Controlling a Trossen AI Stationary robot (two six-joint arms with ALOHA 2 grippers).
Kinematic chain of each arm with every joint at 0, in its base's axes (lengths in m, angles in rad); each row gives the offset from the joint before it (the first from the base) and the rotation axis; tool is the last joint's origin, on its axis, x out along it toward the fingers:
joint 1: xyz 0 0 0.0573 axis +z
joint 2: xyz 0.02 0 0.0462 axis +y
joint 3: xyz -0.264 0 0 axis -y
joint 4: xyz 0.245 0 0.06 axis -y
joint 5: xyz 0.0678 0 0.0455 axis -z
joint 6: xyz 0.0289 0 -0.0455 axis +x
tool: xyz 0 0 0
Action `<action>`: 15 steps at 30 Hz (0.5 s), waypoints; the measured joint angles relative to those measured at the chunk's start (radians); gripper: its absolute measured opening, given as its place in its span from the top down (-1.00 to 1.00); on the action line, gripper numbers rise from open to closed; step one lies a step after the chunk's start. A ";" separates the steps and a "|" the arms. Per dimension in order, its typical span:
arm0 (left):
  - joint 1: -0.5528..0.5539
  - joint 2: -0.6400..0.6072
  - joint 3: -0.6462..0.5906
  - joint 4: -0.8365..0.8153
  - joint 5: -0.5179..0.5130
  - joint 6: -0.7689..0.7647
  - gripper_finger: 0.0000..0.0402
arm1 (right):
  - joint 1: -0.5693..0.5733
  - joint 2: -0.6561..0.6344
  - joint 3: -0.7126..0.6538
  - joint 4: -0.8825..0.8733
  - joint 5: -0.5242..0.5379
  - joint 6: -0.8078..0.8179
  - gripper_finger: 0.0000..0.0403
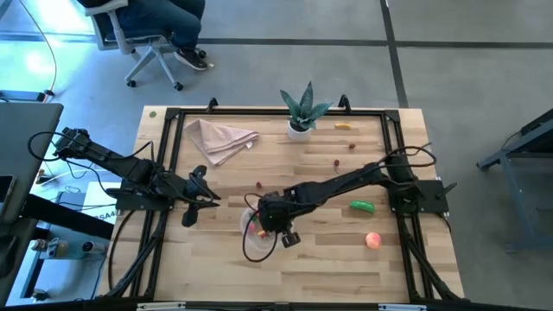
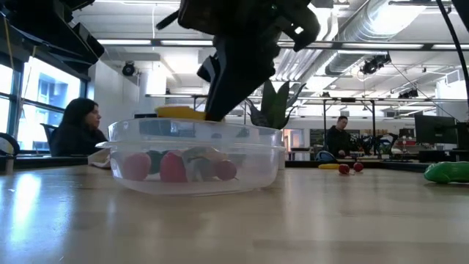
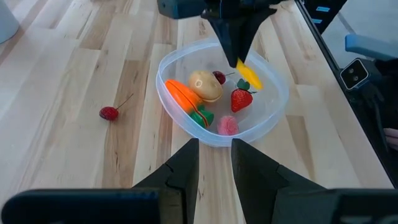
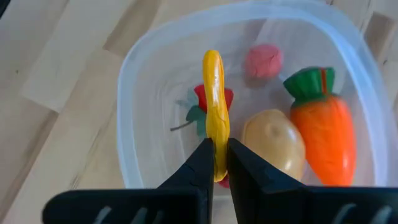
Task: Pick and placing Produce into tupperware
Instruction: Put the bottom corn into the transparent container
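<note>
A: Right gripper, position?

B: Over the tupperware, which sits near the table's front edge, around the middle. Fingers pinched onto a yellow banana, thin edge up, held above the tub's inside. From table height the banana shows just above the rim.

A: Contents of the tub?

B: Orange carrot with a green top, a tan potato-like piece touching it, a strawberry, a small pink piece, and a dark red cherry mostly behind the potato. All resting on the tub floor.

A: Left gripper?

B: Parked toward the table's left side, pointed at the tub, well short of it. Its fingers stand close together with only a narrow slot between them, gripping nothing.

A: Loose produce still on the table?

B: Green cucumber and pink peach on the right half, near each other but apart. A stray cherry with stem beside the tub, not touching. A small yellow-orange piece and tiny red pieces toward the back right.

A: Other items?

B: Beige napkin crumpled at back left; spiky green plant in a white pot at back centre. People sit in the room beyond the table
</note>
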 joint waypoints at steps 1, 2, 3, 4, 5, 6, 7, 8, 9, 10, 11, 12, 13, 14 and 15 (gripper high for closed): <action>0.000 0.000 0.000 0.000 0.000 0.000 0.59 | 0.000 0.005 0.000 0.003 -0.002 0.003 0.90; 0.000 0.000 0.000 0.000 0.000 0.000 0.59 | 0.000 0.009 0.000 0.006 -0.005 0.006 0.90; 0.000 0.000 0.000 0.000 0.000 0.000 0.59 | 0.000 0.014 0.000 0.002 -0.008 0.013 0.90; 0.000 0.000 0.000 0.000 0.000 0.000 0.59 | 0.000 0.019 0.000 0.001 -0.014 0.022 0.90; 0.000 0.000 0.000 0.000 0.000 0.000 0.59 | 0.000 0.025 0.000 0.001 -0.019 0.027 0.90; 0.000 0.000 0.000 0.000 0.000 0.000 0.59 | 0.000 0.031 0.000 0.002 -0.021 0.028 0.90; 0.000 0.000 0.000 0.000 0.000 0.000 0.59 | 0.000 0.038 0.000 0.000 -0.020 0.028 0.90; 0.000 0.000 0.000 0.000 0.000 0.000 0.59 | 0.000 0.044 0.000 0.001 -0.019 0.028 0.90; 0.000 0.000 0.000 0.000 0.000 0.000 0.59 | 0.000 0.048 0.000 0.007 -0.019 0.030 0.90; 0.000 0.000 0.000 0.000 0.000 0.000 0.59 | 0.000 0.051 0.000 0.009 -0.019 0.033 0.90; 0.000 0.000 0.000 0.000 0.000 0.000 0.59 | 0.000 0.053 0.000 0.013 -0.019 0.037 0.90; 0.000 0.000 0.000 0.000 0.000 0.000 0.59 | 0.000 0.057 0.000 0.021 -0.019 0.039 0.90; 0.000 0.000 0.000 0.000 0.000 0.000 0.59 | 0.000 0.060 0.000 0.020 -0.019 0.044 0.90; 0.000 0.000 0.000 0.000 0.000 0.000 0.59 | 0.000 0.061 0.000 0.012 -0.019 0.045 0.90; 0.000 0.000 0.000 0.000 0.000 0.000 0.59 | 0.000 0.061 0.000 0.013 -0.019 0.046 0.90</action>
